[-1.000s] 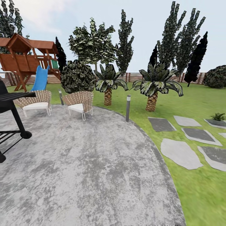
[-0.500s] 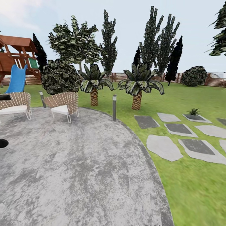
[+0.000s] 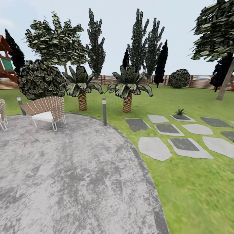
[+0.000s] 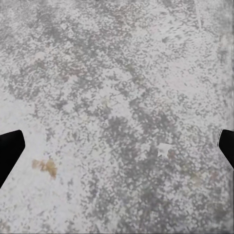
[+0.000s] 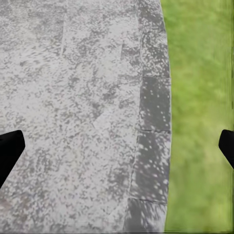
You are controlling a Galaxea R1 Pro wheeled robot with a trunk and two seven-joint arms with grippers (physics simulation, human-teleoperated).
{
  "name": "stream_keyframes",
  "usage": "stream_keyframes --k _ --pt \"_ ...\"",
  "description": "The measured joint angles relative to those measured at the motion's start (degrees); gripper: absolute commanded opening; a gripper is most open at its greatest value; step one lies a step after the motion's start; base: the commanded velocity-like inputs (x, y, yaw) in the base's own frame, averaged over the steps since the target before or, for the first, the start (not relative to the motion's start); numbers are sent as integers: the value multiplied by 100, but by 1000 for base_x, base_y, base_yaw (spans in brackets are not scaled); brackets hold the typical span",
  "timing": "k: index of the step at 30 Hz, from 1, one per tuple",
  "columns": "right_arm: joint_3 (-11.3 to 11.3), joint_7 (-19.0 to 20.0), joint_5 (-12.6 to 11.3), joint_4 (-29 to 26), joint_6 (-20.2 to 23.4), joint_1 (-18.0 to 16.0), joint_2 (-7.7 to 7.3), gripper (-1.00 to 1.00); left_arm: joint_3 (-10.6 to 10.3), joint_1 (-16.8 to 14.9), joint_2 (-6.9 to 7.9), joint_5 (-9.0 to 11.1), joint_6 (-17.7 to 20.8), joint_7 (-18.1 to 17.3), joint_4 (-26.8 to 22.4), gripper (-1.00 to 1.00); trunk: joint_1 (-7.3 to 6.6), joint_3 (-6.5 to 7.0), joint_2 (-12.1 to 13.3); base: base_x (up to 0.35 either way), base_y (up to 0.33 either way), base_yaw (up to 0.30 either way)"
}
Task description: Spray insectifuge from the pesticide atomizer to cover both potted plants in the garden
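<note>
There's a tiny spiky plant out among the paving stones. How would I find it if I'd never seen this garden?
Start at the round grey patio, then look across the lawn to the cluster of flat stepping stones. At the far end of them, on a stone, sits the small spiky plant. It is low, thin-leaved and trunkless, unlike the two scaly-trunked palms further left.

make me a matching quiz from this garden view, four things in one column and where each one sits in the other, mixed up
Things:
1. wicker chair
2. lamp post
3. spiky plant
4. wooden fence

Places:
A. on a stepping stone
B. along the back of the lawn
C. on the grey patio
D. at the patio's edge, by the grass

Pairs: 1-C, 2-D, 3-A, 4-B
</note>
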Motion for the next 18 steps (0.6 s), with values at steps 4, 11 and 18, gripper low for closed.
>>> stream_keyframes --k 4,11,18 --pt "2 0 0 0 0 0 -1 100 -2 0 0 0 0 -4 0 100 88 -72 -160 0 0 -300" --pt "4 1 0 0 0 0 0 100 2 0 0 0 0 0 0 100 242 -198 -441 0 0 -300" --pt "4 2 0 0 0 0 0 100 5 0 3 0 0 2 0 100 395 -323 -722 0 0 -300"
